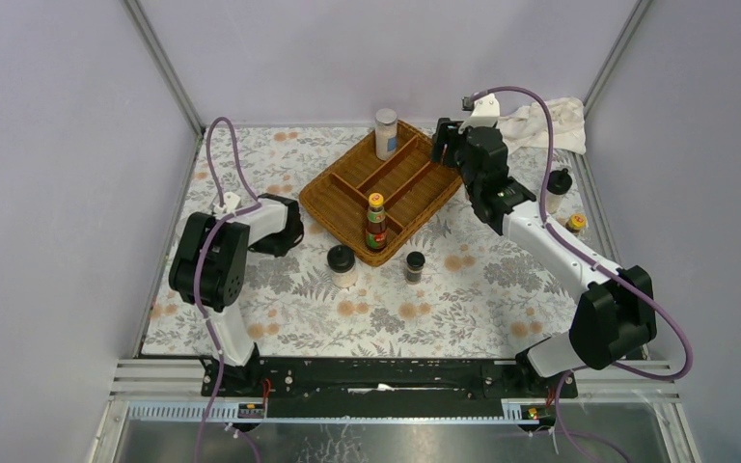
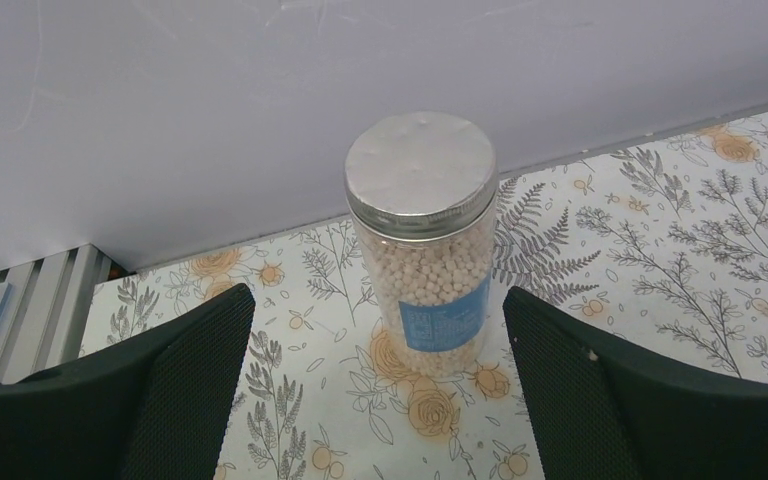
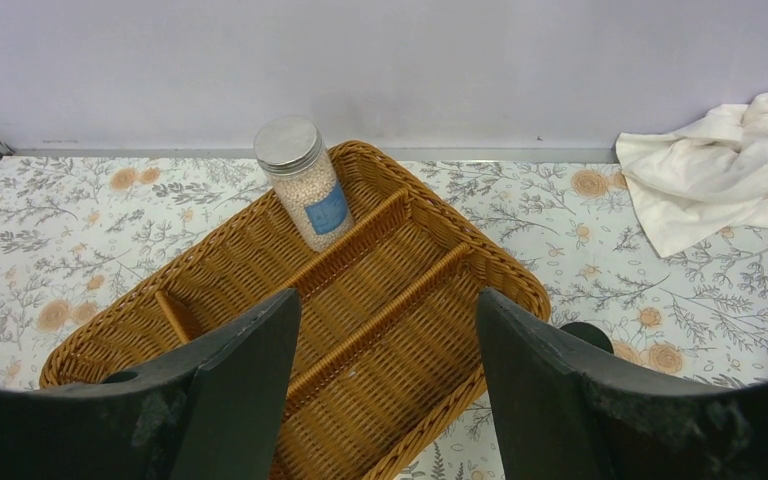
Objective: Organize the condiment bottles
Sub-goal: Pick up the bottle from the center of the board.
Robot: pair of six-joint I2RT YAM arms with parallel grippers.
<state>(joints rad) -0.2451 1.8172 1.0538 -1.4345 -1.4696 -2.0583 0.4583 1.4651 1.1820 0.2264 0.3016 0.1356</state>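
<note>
Floral tablecloth (image 2: 660,230) bears a clear, silver-lidded, blue-labelled shaker (image 2: 422,270) between the wide, untouching jaws of the left gripper (image 2: 378,298); closing squarely should come next. Right gripper (image 3: 388,300) gapes empty over the brown wicker tray (image 3: 375,152).

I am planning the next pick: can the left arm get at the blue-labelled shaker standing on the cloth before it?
Probably yes. The left gripper is open; the shaker stands upright in line with the gap between the jaws, touching neither, and nothing else lies in the way.

Two in, two out
Shaker (image 1: 386,133) and sauce bottle (image 1: 376,222) stand in the tray (image 1: 415,183); black-lidded jar (image 1: 342,265) and spice jar (image 1: 415,266) beside it.
</note>
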